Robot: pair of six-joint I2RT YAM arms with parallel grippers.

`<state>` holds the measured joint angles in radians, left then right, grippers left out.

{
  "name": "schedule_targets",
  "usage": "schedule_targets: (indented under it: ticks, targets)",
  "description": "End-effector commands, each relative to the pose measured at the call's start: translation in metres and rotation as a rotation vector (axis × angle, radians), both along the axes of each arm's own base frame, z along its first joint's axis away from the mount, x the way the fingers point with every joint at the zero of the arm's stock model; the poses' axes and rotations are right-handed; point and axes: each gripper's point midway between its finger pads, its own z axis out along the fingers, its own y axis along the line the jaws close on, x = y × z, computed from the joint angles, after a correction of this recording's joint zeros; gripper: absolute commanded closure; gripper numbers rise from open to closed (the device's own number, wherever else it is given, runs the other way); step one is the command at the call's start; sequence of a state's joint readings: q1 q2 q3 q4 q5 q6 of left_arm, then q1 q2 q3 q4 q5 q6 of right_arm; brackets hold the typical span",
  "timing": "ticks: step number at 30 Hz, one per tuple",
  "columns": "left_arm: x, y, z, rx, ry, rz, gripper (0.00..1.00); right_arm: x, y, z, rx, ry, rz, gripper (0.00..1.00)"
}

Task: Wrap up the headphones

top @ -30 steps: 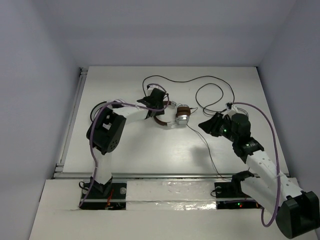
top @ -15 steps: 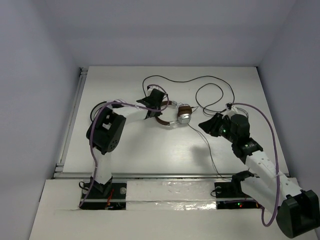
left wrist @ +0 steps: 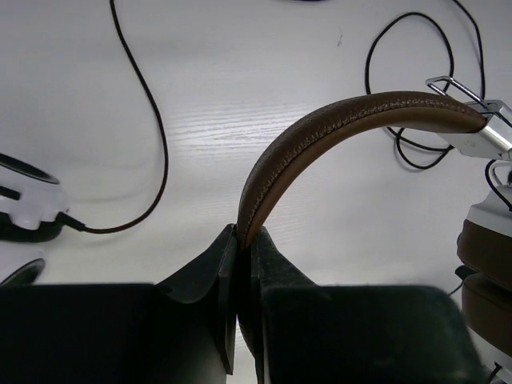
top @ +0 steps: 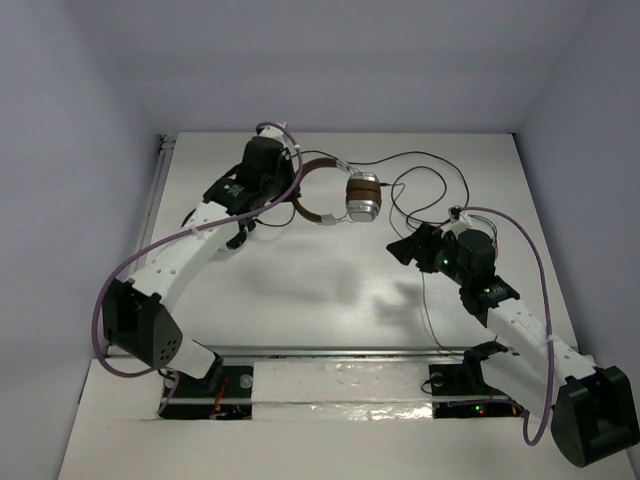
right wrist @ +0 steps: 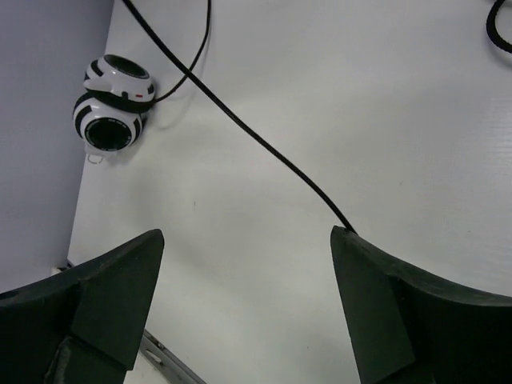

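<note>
My left gripper (left wrist: 244, 232) is shut on the brown headband (left wrist: 336, 120) of the headphones (top: 362, 197) and holds them above the table. In the top view that gripper (top: 288, 190) is at the back middle, and the silver earcups with brown pads (left wrist: 490, 256) hang to its right. The thin black cable (top: 440, 165) loops over the table behind and right of the earcups. My right gripper (top: 400, 248) hovers open to the right. In the right wrist view the cable (right wrist: 256, 140) runs diagonally down to that gripper's (right wrist: 248, 236) right fingertip; nothing lies between the fingers.
A white-and-black round object (right wrist: 116, 104) lies near the table's left side, also visible in the left wrist view (left wrist: 24, 212), with a cable running from it. Grey walls close the table on three sides. A metal rail (top: 330, 352) runs along the near edge.
The left arm has stretched out and carried the headphones up and toward the back of the table by the headband. The right gripper's jaws have gone from narrow to wide open.
</note>
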<state>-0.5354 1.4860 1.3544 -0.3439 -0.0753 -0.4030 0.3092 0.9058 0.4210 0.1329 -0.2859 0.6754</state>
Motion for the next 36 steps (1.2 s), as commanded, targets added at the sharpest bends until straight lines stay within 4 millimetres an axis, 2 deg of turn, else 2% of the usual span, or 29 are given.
schedule_targets:
  ticks: [1,2,4,5,7,8,10,12,15,17,19,21,25,31,36]
  targets:
    - [-0.012,0.011,0.043,-0.061,-0.032,-0.070,1.00,0.004,0.006,0.024,0.031,-0.113,0.025,0.08]
    - [-0.011,0.015,0.054,-0.070,-0.050,-0.072,1.00,0.005,0.006,0.023,0.029,-0.110,0.027,0.08]
    - [-0.015,0.019,0.061,-0.070,-0.049,-0.083,1.00,0.006,0.007,0.021,0.027,-0.105,0.027,0.07]
    - [-0.018,0.020,0.074,-0.076,-0.074,-0.093,1.00,0.006,0.008,0.021,0.029,-0.105,0.033,0.08]
    - [-0.022,0.024,0.080,-0.074,-0.079,-0.093,1.00,0.002,0.014,0.020,0.045,-0.100,0.078,0.09]
    - [-0.023,0.028,0.090,-0.079,-0.102,-0.090,1.00,0.001,0.015,0.019,0.046,-0.092,0.082,0.11]
    - [-0.025,0.033,0.097,-0.077,-0.112,-0.088,1.00,0.001,0.013,0.018,0.035,-0.089,0.065,0.13]
    - [-0.026,0.039,0.108,-0.073,-0.131,-0.083,1.00,-0.002,0.012,0.022,0.041,-0.102,0.061,0.21]
    - [-0.026,0.045,0.121,-0.079,-0.152,-0.080,1.00,-0.003,0.007,0.029,0.036,-0.114,0.037,0.23]
    - [-0.025,0.049,0.128,-0.078,-0.165,-0.077,1.00,0.004,-0.002,0.019,0.007,-0.080,-0.028,0.22]
    - [-0.024,0.053,0.142,-0.075,-0.189,-0.073,1.00,0.011,-0.015,0.005,-0.034,-0.046,-0.116,0.20]
    - [-0.024,0.055,0.158,-0.078,-0.210,-0.074,1.00,0.014,-0.019,-0.006,-0.045,-0.020,-0.145,0.19]
    - [-0.025,0.051,0.172,-0.092,-0.227,-0.099,1.00,0.018,-0.017,-0.007,-0.031,-0.020,-0.148,0.18]
    - [-0.023,0.041,0.177,-0.118,-0.222,-0.140,1.00,0.022,-0.012,-0.012,-0.008,-0.010,-0.136,0.19]
    - [-0.025,0.031,0.203,-0.169,-0.259,-0.186,1.00,0.023,-0.002,-0.011,0.034,-0.009,-0.112,0.21]
